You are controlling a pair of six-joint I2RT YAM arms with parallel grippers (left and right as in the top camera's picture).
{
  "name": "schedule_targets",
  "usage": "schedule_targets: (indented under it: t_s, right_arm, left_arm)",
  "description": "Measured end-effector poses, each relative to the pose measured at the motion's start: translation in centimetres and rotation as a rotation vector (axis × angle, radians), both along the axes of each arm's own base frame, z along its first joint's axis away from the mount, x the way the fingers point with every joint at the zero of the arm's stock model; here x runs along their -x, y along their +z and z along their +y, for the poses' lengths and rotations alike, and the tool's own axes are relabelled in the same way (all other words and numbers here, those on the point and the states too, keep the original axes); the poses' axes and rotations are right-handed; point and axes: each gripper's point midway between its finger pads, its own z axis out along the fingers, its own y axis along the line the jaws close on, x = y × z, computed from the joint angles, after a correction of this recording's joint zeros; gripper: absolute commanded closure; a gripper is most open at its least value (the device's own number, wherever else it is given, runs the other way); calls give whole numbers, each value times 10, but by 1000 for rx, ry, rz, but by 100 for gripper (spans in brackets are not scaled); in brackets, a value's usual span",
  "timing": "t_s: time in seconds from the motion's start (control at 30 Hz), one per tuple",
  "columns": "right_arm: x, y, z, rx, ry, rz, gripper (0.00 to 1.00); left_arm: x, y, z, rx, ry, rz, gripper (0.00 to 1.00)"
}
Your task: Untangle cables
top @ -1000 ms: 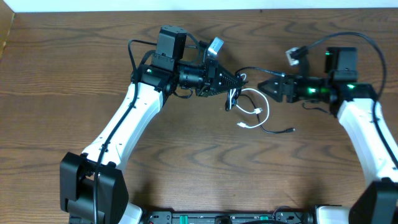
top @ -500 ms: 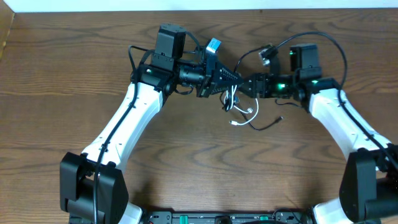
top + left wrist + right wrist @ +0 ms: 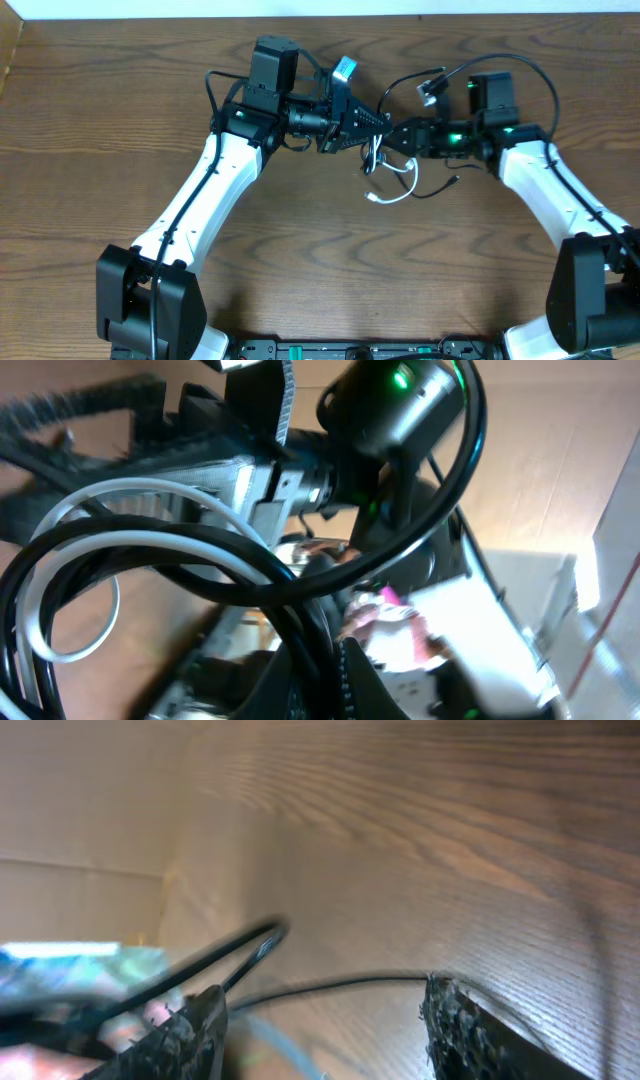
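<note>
Cables (image 3: 377, 158), black and white, hang in a knot just under my left gripper (image 3: 378, 128), which pinches them up so my right gripper (image 3: 400, 138), jaws wide just beside it, can pull one loose.

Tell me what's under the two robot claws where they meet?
The white cable loops out over the table, and the black cable trails beside it. The spot where they cross is hidden by the left gripper and right gripper.
</note>
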Motion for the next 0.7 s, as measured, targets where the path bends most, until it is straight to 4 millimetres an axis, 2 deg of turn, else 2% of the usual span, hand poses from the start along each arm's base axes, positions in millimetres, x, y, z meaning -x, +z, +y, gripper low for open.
schedule_targets:
  t_s: [0.17, 0.3, 0.53, 0.7]
  right_arm:
    - [0, 20, -19, -125, 33, -31, 41]
    - [-1, 27, -32, -169, 28, -43, 39]
    - [2, 33, -31, -204, 44, -37, 33]
    - [-2, 27, -33, -201, -30, 78, 29]
  left_arm:
    - [12, 0, 1, 39, -93, -193, 92]
    - [19, 0, 2, 68, -143, -286, 93]
    - [24, -1, 3, 92, -185, -422, 93]
    - [29, -6, 5, 94, -209, -480, 93]
